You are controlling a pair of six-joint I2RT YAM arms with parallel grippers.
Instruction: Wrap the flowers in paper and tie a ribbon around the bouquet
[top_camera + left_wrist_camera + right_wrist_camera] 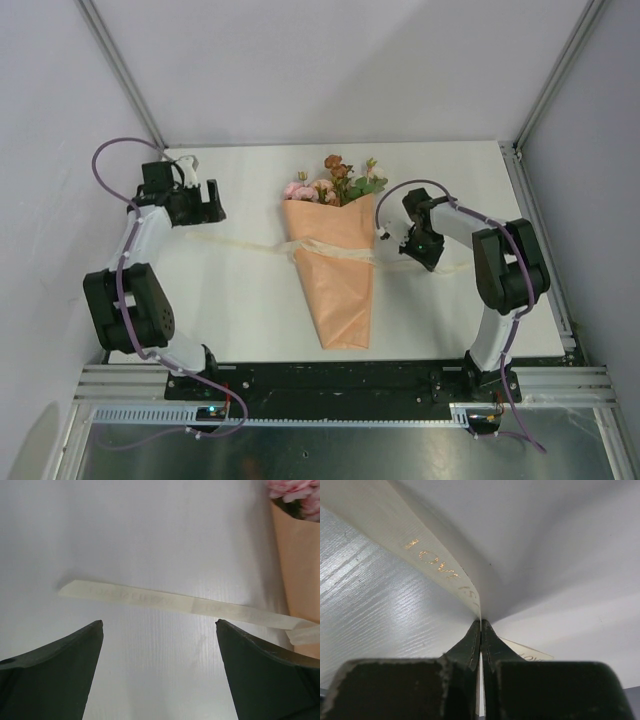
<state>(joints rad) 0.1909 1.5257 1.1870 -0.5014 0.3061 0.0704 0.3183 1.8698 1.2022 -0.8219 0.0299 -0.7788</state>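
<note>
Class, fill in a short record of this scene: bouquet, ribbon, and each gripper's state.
bouquet: lies flat on the table, blooms toward the far edge
ribbon: crosses the bouquet, one end trailing left on the table
left gripper: open, empty, ribbon end just ahead of it
right gripper: shut on the ribbon, right of the bouquet

Robotics lab test cell, white table (pixel 240 300), aluminium frame rails (pixel 116 60), plain grey walls (pixel 330 70)
</note>
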